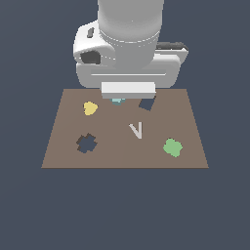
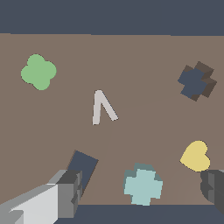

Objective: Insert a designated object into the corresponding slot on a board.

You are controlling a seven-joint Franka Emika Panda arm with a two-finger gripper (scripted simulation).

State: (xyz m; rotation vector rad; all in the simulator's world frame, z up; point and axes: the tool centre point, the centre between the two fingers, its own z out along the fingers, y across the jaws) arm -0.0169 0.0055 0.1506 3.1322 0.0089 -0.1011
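Observation:
The pale teal designated object lies flat on the brown board, between the yellow piece and the dark square cut-out. My gripper is open and hangs over it, one finger on each side and well apart from it. In the exterior view the arm's hand covers most of the designated object, and the fingertips are hidden. The slot, dark with a jagged cross outline, sits at the board's near part on the exterior view's left, with nothing in it.
A yellow blob piece lies just beside the teal piece. A dark square cut-out is on its other side. A green lobed piece sits near the exterior view's right. A pale V mark is at mid-board.

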